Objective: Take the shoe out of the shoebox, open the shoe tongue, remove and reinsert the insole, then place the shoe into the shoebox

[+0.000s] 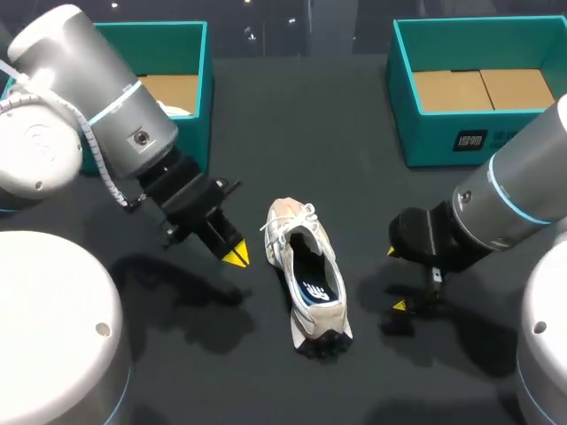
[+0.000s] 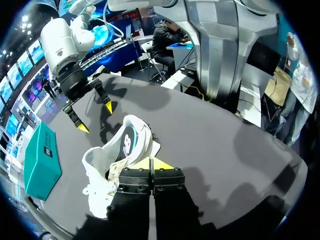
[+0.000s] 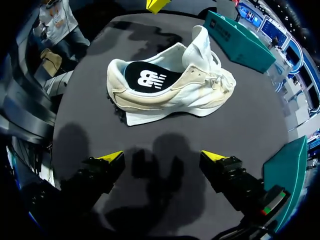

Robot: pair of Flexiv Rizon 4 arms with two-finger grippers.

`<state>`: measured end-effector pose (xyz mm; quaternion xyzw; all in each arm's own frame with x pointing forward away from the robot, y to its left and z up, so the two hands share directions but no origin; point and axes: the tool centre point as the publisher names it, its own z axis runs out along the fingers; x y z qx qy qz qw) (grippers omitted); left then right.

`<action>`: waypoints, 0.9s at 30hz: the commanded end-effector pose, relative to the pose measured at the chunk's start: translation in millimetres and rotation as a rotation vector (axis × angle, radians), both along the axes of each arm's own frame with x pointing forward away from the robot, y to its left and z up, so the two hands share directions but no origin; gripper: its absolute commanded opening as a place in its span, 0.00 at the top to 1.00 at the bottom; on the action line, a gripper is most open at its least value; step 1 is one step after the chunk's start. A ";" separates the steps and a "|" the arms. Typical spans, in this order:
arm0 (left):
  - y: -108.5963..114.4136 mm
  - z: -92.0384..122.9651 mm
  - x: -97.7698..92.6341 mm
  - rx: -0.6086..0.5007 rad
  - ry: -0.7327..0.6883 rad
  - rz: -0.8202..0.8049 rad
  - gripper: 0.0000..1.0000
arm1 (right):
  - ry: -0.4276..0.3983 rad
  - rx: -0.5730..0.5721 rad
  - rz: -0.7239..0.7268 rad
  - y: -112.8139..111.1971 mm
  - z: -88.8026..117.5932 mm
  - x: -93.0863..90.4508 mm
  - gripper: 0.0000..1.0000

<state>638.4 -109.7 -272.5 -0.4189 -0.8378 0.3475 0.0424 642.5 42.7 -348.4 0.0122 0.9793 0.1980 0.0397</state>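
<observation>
shoe (image 1: 308, 276) between left fingers (image 1: 236, 257) (together, angled down) and right fingers (image 3: 216, 157), apart, low over table (image 1: 354, 133)

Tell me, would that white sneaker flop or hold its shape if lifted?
The shoe probably keeps its shape: its heel and sides stand up unaided. The tongue, pulled upright, looks soft and would likely bend. Resting flat on its sole, it seems unlikely to roll or tip when nudged.
</observation>
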 end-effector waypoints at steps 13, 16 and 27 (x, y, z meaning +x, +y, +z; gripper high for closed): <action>6.7 12.6 7.6 0.026 0.002 -0.028 1.00 | 0.012 0.032 0.015 -21.0 20.7 -2.6 0.00; 7.7 14.5 7.6 0.058 -0.028 -0.068 1.00 | 0.022 0.022 -0.010 -34.1 22.3 -5.6 0.00; 5.9 14.2 7.5 0.110 -0.071 -0.162 1.00 | 0.076 0.041 -0.030 -60.7 31.2 -14.3 0.00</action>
